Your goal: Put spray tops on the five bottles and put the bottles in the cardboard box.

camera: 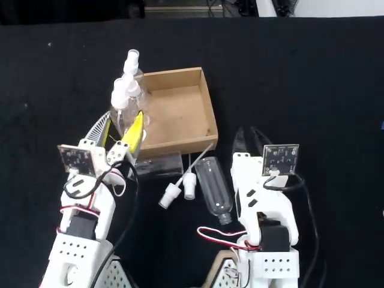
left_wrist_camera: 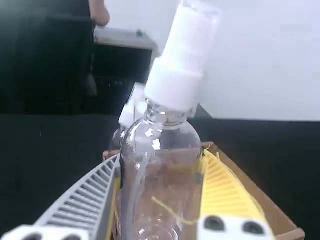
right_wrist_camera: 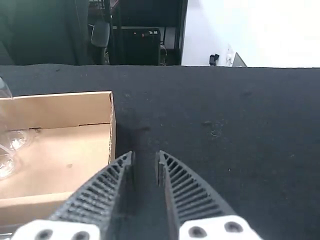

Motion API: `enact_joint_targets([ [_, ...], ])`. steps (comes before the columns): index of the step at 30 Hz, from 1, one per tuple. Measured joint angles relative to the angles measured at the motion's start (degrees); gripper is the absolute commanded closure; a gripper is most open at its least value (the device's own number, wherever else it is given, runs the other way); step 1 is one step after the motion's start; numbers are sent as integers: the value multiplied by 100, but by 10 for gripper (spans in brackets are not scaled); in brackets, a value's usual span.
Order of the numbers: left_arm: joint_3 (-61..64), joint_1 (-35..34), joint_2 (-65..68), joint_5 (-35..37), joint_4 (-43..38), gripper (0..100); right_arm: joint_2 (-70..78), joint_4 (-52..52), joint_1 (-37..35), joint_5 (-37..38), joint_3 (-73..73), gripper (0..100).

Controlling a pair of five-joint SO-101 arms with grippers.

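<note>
Lower the capped spray bottle (left_wrist_camera: 157, 172), pinched upright by the left gripper (camera: 123, 122), gently inside the cardboard box (camera: 209, 111), with the barely parted right gripper (right_wrist_camera: 145, 159) outside it.

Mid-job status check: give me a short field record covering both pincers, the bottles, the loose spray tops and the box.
left pincer: shut on a capped bottle, at the box's left wall
right pincer: fingers slightly apart, holding nothing, right of the box
second capped bottle: upright just behind the held one
uncapped bottle: lying on the table in front of the box
loose tops: two, side by side, left of the uncapped bottle
box: open, floor mostly bare
</note>
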Motion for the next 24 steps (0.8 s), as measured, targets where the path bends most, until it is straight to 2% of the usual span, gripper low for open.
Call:
enact_joint_targets([
  [7, -501, 9, 1169, 0, -105, 971, 0, 0, 0, 0, 0, 949],
  [14, -536, 9, 2207, 0, -1521, 971, 0, 0, 0, 0, 0, 949],
  [24, -536, 18, 3411, 9, -2576, 971, 0, 0, 0, 0, 0, 949],
])
